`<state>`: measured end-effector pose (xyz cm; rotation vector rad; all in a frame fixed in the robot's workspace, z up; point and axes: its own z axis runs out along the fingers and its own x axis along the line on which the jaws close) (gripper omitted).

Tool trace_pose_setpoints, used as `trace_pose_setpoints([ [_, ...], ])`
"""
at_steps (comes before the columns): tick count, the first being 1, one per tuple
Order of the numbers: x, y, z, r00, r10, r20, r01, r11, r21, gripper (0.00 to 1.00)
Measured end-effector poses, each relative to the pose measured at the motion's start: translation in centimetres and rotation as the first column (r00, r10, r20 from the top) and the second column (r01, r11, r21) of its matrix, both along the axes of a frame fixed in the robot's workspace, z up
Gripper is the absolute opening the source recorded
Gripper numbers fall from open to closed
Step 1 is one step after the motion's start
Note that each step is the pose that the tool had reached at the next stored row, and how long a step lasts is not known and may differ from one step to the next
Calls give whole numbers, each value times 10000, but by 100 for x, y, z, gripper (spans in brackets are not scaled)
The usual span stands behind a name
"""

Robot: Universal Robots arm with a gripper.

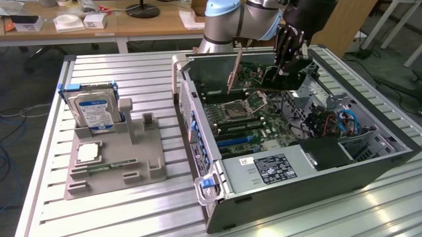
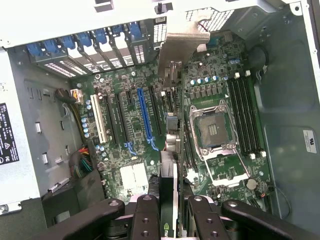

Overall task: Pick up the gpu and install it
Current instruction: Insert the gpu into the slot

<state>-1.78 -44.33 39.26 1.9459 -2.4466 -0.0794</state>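
Fingers (image 2: 146, 215) clamped on gpu (image 2: 168, 195) top edge, over open case (image 1: 316, 177); card light, stiff, fragile. Grip bare board edge, avoid components.

We've got the gripper (image 1: 285, 69) hanging over the open PC case (image 1: 369, 163) with the gpu (image 1: 280, 80) pinched in it, above the far part of the motherboard (image 1: 264, 123). The card's metal bracket (image 1: 234, 69) is at its end on the exterior view's left. Further left in that view we see the gray holder tray (image 1: 142, 163), with the hard drive (image 1: 96, 111) upright at the far end and the memory stick (image 1: 108, 167) lying nearer.
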Motion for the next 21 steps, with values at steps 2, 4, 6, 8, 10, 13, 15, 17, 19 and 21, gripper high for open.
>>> trace_pose_setpoints([
  [2, 0, 0, 0, 10000, 0, 0, 0, 10000, 0, 27],
  [4, 0, 0, 0, 10000, 1, 0, -1, 10000, 0, 27],
  [6, 0, 0, 0, 10000, 31, 1, -31, 10000, 0, 27],
  [8, 0, 0, 0, 9999, 148, 0, -148, 9999, 0, 27],
  [10, 0, 1, 0, 9996, 287, 0, -287, 9996, 0, 27],
  [13, 0, 1, 0, 9985, 556, 0, -556, 9985, 0, 27],
  [15, 0, 1, -1, 9975, 705, 0, -705, 9975, 0, 27],
  [17, 0, 1, -1, 9953, 966, 1, -966, 9953, 0, 27],
  [19, 0, 1, -3, 9919, 1273, 1, -1273, 9919, 0, 27],
  [21, 0, 1, -6, 9869, 1614, 1, -1614, 9869, 0, 27],
])
